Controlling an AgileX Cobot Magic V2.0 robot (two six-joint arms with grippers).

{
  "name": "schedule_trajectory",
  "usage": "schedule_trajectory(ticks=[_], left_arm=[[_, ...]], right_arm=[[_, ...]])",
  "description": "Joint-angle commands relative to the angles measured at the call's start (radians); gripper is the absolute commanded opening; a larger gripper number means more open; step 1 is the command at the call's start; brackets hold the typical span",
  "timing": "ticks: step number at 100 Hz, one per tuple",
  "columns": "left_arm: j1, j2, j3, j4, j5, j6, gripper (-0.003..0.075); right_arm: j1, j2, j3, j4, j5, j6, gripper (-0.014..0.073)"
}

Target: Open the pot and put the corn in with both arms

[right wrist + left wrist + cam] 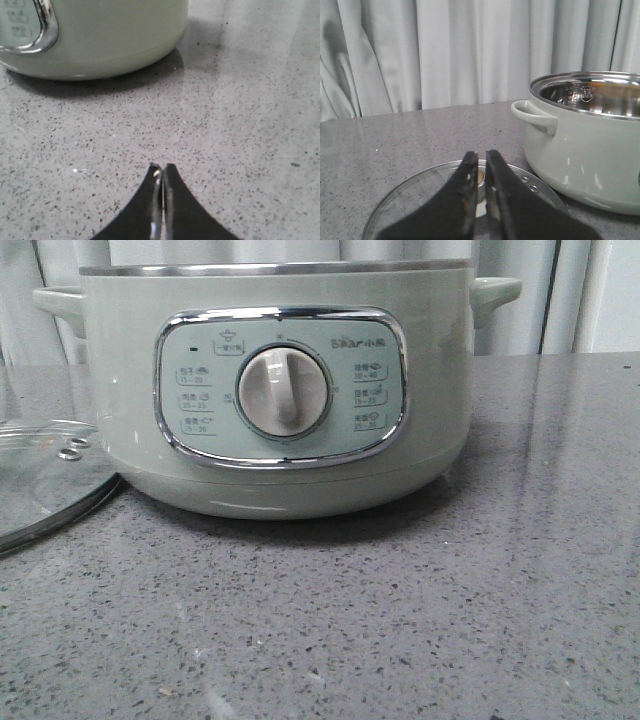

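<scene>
— Sitting there with its top off, isn't it? The pot [275,390] is at the back of the table [480,620], dial facing us, steel rim bare.

— Yes, and the glass lid [45,480] lies flat just beside it on the robot's left, touching or nearly touching the base. I'd guess it was parked there to leave the mouth free for the corn.

— Where is the corn? I can't spot it anywhere.

— Nor can I. From the left wrist view there's a yellowish tint inside the pot, but I can't tell what it is.

— And the arms?

— The left gripper [480,156] hangs over the lid, jaws nearly together, holding nothing. The right gripper [160,167] hovers over bare table in front of the pot, jaws pressed together, empty.
</scene>
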Motion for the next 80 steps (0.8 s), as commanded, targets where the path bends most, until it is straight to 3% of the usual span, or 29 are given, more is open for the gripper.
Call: schedule_trajectory(ticks=[1,10,27,42,58,80], left_arm=[[0.006,-0.027,-0.002,-0.01,-0.082,-0.003,-0.002],[0.028,-0.027,0.051,-0.01,-0.146,-0.003,-0.002],[0.106,-0.027,0.2,-0.01,-0.403,-0.003,-0.002],[0.2,-0.029,0.302,-0.01,-0.503,-0.003,-0.002],[0.266,-0.029,0.299,-0.01,-0.342,-0.003,-0.002],[0.271,-0.029,0.299,-0.028,-0.077,-0.003,-0.002]], right_arm=[[0.0,0.007,-0.023,-0.008,-0.08,-0.009,-0.007],[0.0,0.007,-0.023,-0.008,-0.08,-0.009,-0.007],[0.0,0.007,-0.023,-0.008,-0.08,-0.009,-0.007],[0.0,0.007,-0.023,-0.008,-0.08,-0.009,-0.007],[0.0,0.007,-0.023,-0.008,-0.08,-0.009,-0.007],[0.0,0.007,-0.023,-0.008,-0.08,-0.009,-0.007]])
